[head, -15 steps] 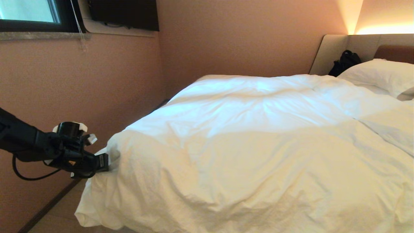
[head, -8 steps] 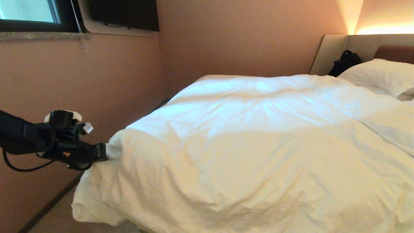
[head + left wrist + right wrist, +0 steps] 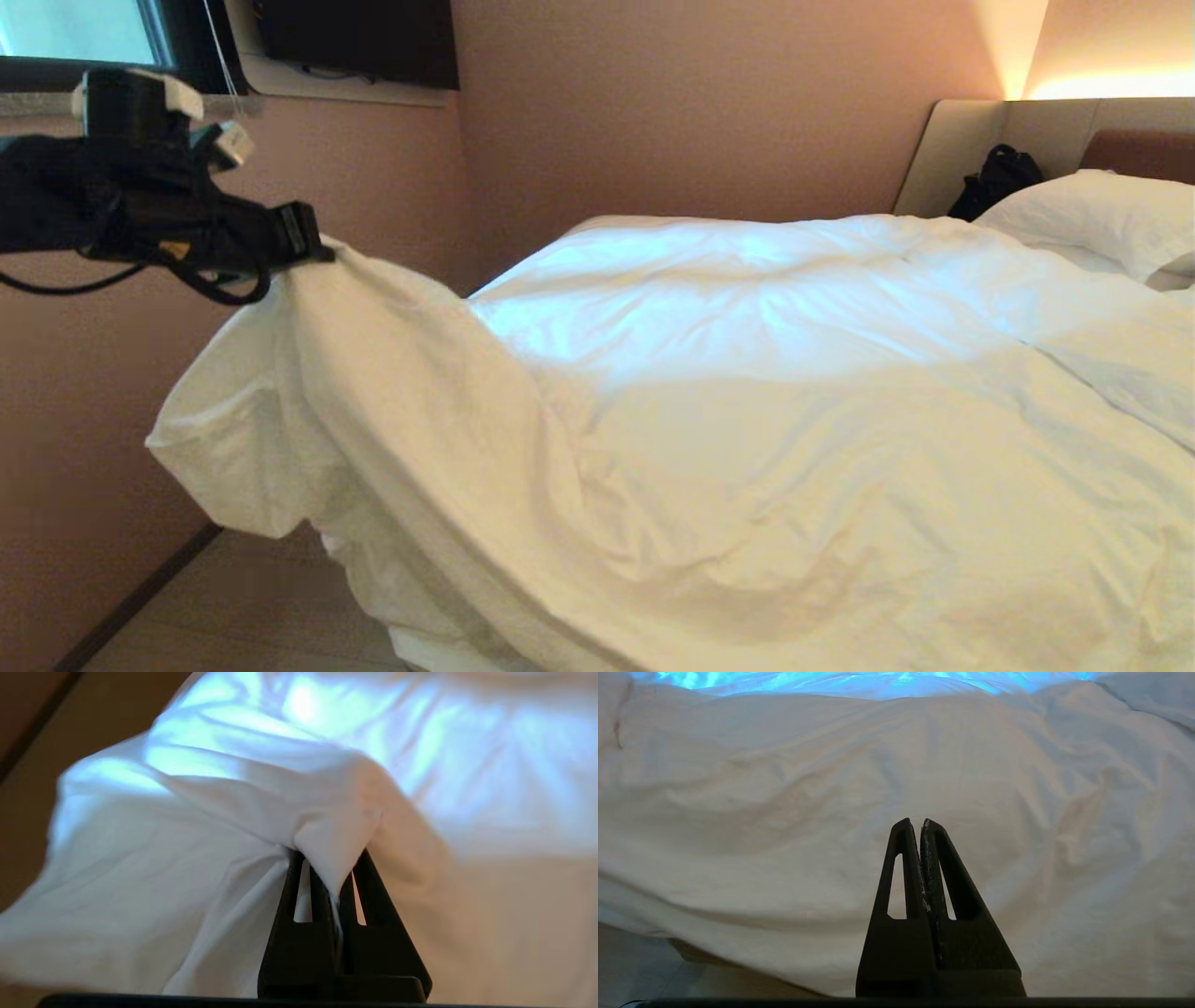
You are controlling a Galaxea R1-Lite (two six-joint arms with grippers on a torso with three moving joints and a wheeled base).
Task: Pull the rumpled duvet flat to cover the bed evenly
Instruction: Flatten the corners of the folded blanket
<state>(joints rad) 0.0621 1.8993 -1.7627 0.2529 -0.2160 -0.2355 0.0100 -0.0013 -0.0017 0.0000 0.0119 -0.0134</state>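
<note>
The duvet (image 3: 747, 401) sprawls across the bed (image 3: 420, 649), its near-left corner hoisted high by the left gripper (image 3: 317, 250), fingers clenched on it. Bulk lies rightward; right gripper (image 3: 920, 823) clenched empty above it.

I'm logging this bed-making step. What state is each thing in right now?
Puffy white duvet: rumpled, left corner lifted off the bed.
Left gripper: shut on the duvet corner, raised.
Right gripper: shut, empty, over the duvet.
Plump white pillow: lying at the headboard.
Black bag: leaning against the headboard.
</note>
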